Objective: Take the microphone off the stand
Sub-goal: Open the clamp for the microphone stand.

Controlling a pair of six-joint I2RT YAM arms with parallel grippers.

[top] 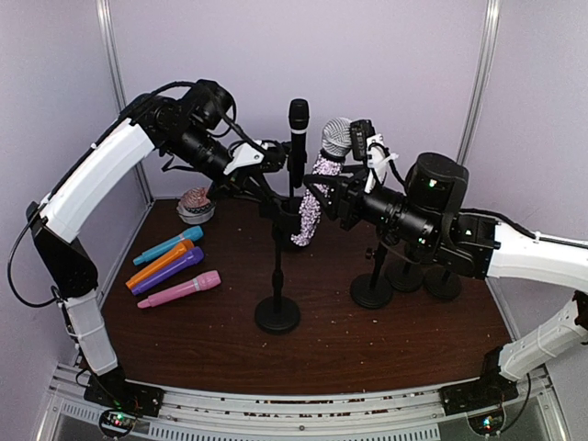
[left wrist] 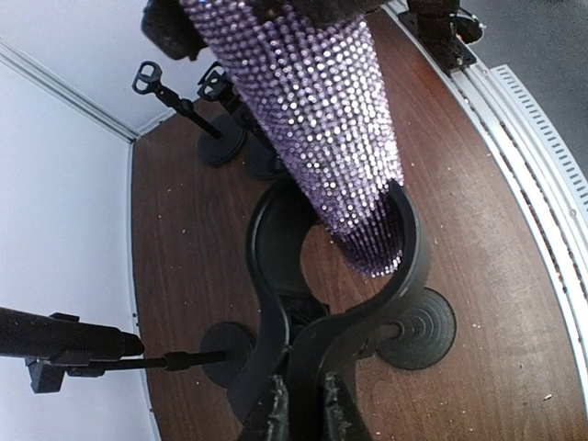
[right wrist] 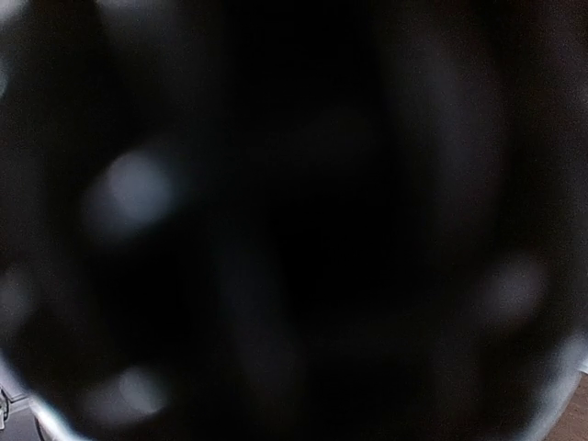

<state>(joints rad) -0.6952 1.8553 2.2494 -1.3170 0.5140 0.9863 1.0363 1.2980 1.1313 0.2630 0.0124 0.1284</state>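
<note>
Four toy microphones lie side by side at the left of the dark wooden tabletop (top: 367, 349): blue (top: 168, 245), orange (top: 160, 264), purple (top: 168, 271), pink (top: 179, 289). Behind them sits a cupcake-shaped object (top: 195, 204). A black microphone (top: 299, 129) stands upright at centre. Empty stands (top: 371, 292) cluster at right.

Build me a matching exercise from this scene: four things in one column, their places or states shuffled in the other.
Things:
1. sparkly mic
2. black mic
3. pink mic
4. left gripper

States:
a. lying flat on the table
b. jaws shut on the clip below its ring
c. tilted, its tip in the clip's ring
d. upright on a stand

Pairs: 1-c, 2-d, 3-a, 4-b
</note>
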